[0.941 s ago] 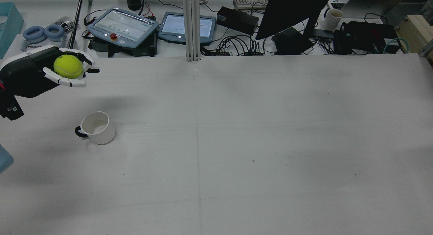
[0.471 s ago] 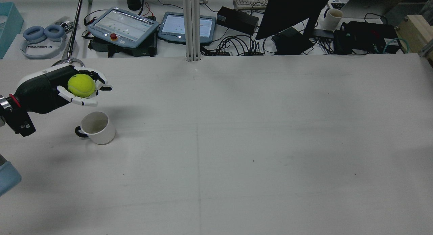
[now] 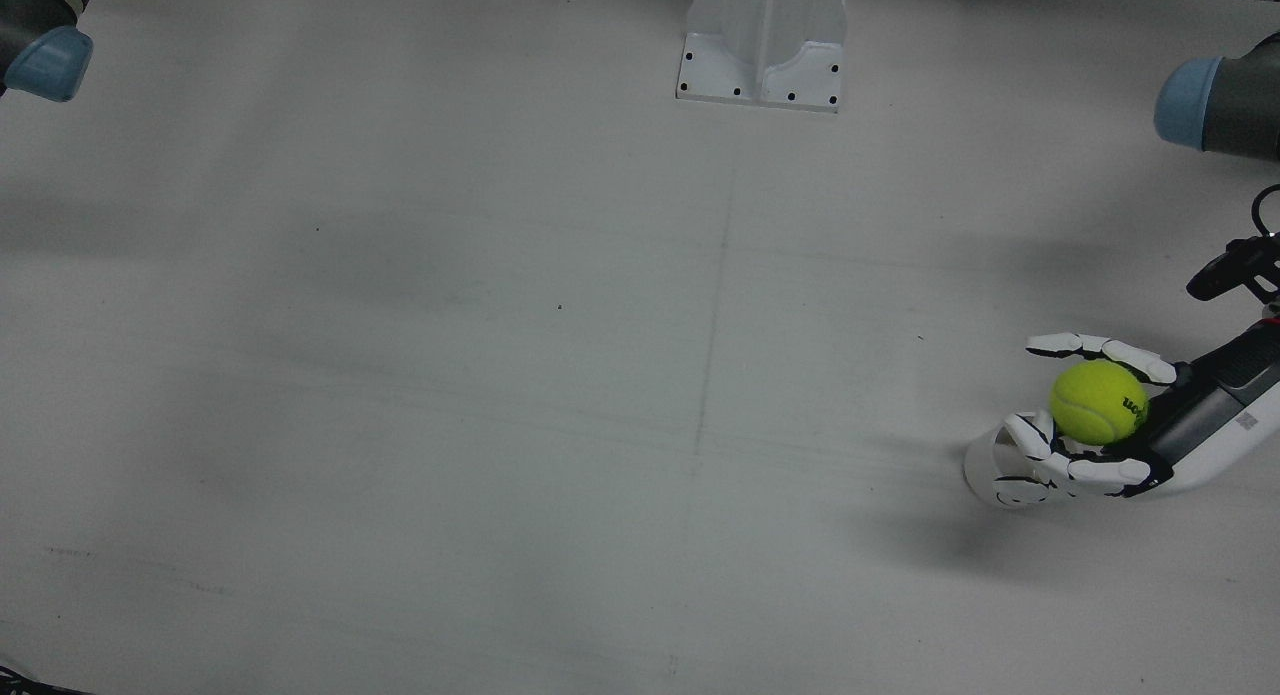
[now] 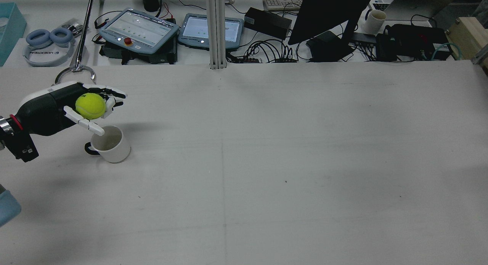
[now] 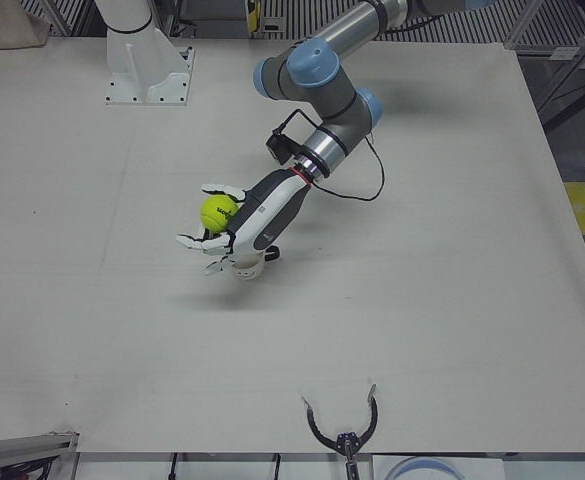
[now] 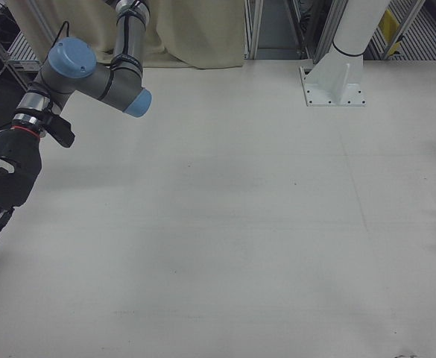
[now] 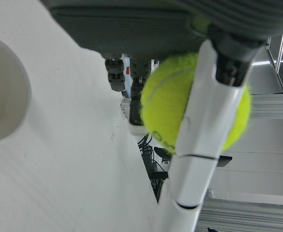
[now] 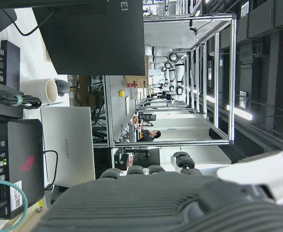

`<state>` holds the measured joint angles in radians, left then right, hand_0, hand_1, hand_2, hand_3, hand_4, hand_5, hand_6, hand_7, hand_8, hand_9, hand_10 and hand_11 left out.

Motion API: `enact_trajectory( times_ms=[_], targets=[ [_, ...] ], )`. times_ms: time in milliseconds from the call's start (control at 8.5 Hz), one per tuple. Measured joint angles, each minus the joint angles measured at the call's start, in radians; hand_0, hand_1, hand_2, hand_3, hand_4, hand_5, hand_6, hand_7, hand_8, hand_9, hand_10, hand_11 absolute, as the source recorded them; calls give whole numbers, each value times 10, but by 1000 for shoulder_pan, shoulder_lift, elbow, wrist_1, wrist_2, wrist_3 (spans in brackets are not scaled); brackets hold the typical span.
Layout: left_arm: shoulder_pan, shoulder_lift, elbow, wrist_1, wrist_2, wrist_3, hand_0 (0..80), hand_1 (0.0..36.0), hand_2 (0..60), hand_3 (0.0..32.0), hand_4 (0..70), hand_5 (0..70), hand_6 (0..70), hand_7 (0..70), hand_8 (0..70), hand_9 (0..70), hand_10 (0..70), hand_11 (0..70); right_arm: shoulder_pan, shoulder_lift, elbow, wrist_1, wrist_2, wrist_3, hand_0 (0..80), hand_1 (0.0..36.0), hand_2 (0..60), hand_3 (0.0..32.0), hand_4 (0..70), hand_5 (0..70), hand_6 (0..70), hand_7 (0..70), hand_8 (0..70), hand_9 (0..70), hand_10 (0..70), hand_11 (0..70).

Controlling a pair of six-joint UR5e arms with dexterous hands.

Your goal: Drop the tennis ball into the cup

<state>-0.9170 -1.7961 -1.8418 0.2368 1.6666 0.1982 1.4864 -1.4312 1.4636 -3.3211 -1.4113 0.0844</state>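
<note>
In the left hand view the tennis ball (image 7: pixel 194 104) fills the near foreground, held between the palm and a white finger (image 7: pixel 199 135) that crosses its front, while the rim of the cup (image 7: pixel 3 92) shows at that view's left edge on the white table (image 7: pixel 73 164). Seen from the left-front view, the left hand (image 5: pixel 240 222) holds the ball (image 5: pixel 218 211) with its fingers curled loosely around it, cradling it just above the cup (image 5: pixel 249 268), which is mostly hidden under the hand. The front view shows the same: the ball (image 3: pixel 1098 403) sits in the left hand (image 3: pixel 1110 425), with white fingers above and below it, and part of the cup (image 3: pixel 990 470) is visible beneath the fingertips, slightly off to the side of the ball. In the rear view the left hand (image 4: pixel 72 106) hovers over the far rim of the white cup (image 4: pixel 110 145), which stands upright on the table (image 4: pixel 267 162) with its dark handle towards the arm; the ball (image 4: pixel 90 105) lies just beyond the cup's mouth rather than squarely over it. The right hand (image 6: pixel 0 190) appears at the edge of the right-front view, well apart from the cup, its fingers pointing downward and holding nothing, apparently extended and spread. Beyond the table in the rear view sit two teach pendants (image 4: pixel 139 30) and a dark monitor (image 4: pixel 328 13)
</note>
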Motion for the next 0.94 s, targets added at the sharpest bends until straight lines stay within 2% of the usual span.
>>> enact_trajectory(
  times_ms=[118, 235, 353, 471, 588, 706, 824, 941],
  targets=[
    [0, 8, -2, -6, -1, 1, 800, 360, 109, 0, 197, 71, 19, 222, 0, 30, 3, 37, 0, 0, 0, 0, 0, 0, 0, 0, 0, 0, 0, 0, 0, 0, 0, 0, 0, 0],
    [-1, 11, -5, -9, -2, 1, 800, 360, 71, 0, 47, 67, 5, 161, 0, 18, 0, 14, 0, 0, 0, 0, 0, 0, 0, 0, 0, 0, 0, 0, 0, 0, 0, 0, 0, 0],
    [-1, 13, -8, -11, 0, 1, 800, 360, 50, 0, 0, 68, 0, 111, 0, 8, 0, 2, 0, 0, 0, 0, 0, 0, 0, 0, 0, 0, 0, 0, 0, 0, 0, 0, 0, 0],
    [-1, 13, -9, -12, 2, 1, 800, 360, 68, 0, 0, 67, 0, 109, 0, 7, 0, 1, 0, 0, 0, 0, 0, 0, 0, 0, 0, 0, 0, 0, 0, 0, 0, 0, 0, 0],
    [-2, 15, -9, -13, 3, 1, 800, 360, 115, 0, 0, 84, 17, 110, 0, 8, 0, 2, 0, 0, 0, 0, 0, 0, 0, 0, 0, 0, 0, 0, 0, 0, 0, 0, 0, 0],
    [-2, 16, -11, -13, 3, -1, 800, 360, 119, 0, 0, 73, 4, 138, 0, 13, 0, 3, 0, 0, 0, 0, 0, 0, 0, 0, 0, 0, 0, 0, 0, 0, 0, 0, 0, 0],
    [-4, 17, -30, -9, 4, -6, 800, 360, 137, 0, 1, 86, 26, 150, 0, 16, 0, 10, 0, 0, 1, 0, 0, 0, 0, 0, 0, 0, 0, 0, 0, 0, 0, 0, 0, 0],
    [-11, 16, -79, 20, 5, -10, 800, 360, 128, 0, 25, 81, 44, 188, 7, 23, 0, 22, 0, 0, 1, 0, 0, 0, 0, 0, 0, 0, 0, 0, 0, 0, 0, 0, 0, 0]
  ],
)
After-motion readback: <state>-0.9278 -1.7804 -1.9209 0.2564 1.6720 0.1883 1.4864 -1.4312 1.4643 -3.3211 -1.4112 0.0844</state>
